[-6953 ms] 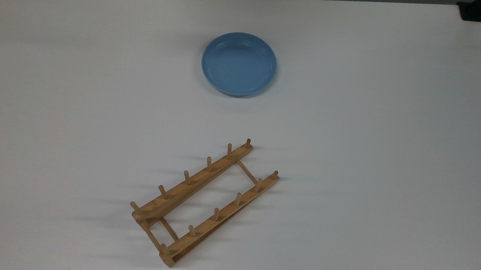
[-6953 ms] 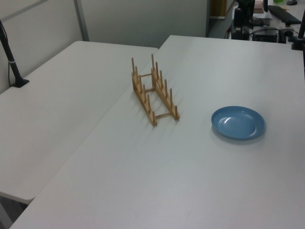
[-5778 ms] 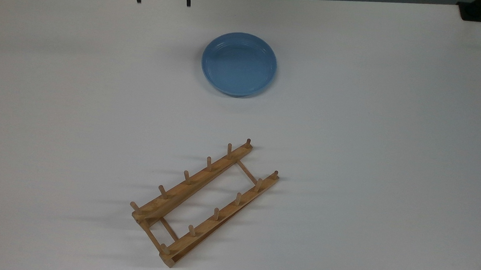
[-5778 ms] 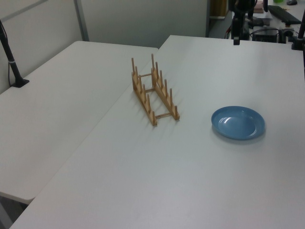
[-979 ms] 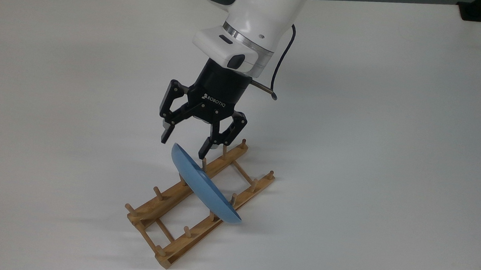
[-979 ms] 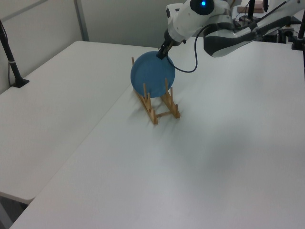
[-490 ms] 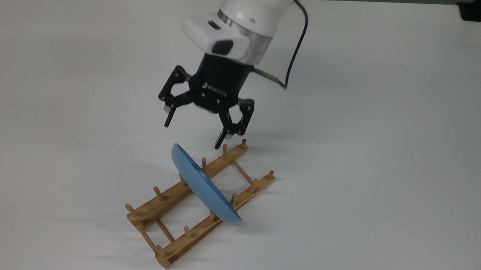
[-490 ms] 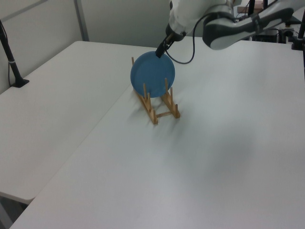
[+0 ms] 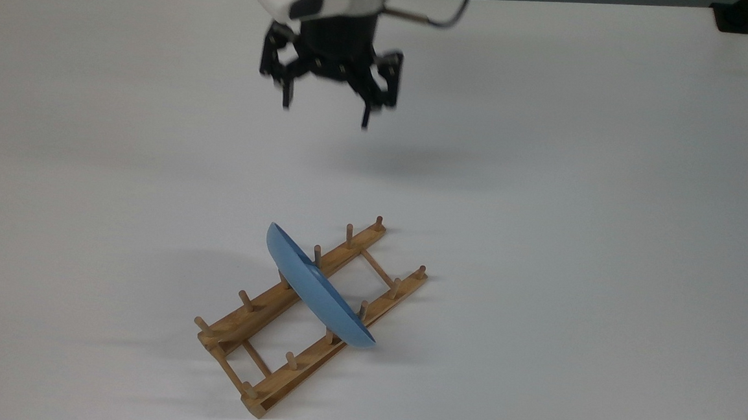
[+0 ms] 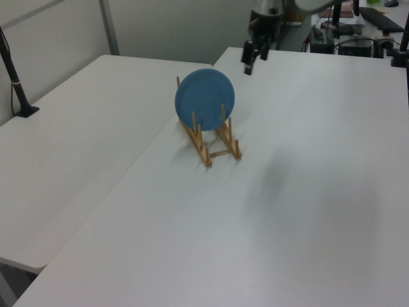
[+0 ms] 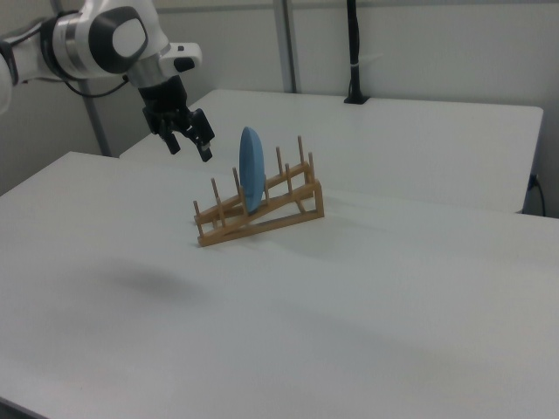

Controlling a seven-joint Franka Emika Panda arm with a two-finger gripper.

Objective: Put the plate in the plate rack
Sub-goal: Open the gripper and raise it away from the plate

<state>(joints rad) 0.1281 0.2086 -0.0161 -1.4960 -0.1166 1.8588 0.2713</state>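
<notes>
The plate stands on edge in the plate rack, between its middle pegs. The gripper hangs empty with fingers spread, well above the rack. The plate seems to lean; a knock to the rack could tip it.

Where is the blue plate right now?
The blue plate stands on edge in the wooden plate rack, slotted between pegs near the rack's middle, low in the top view; the open end effector hangs apart from it.
</notes>
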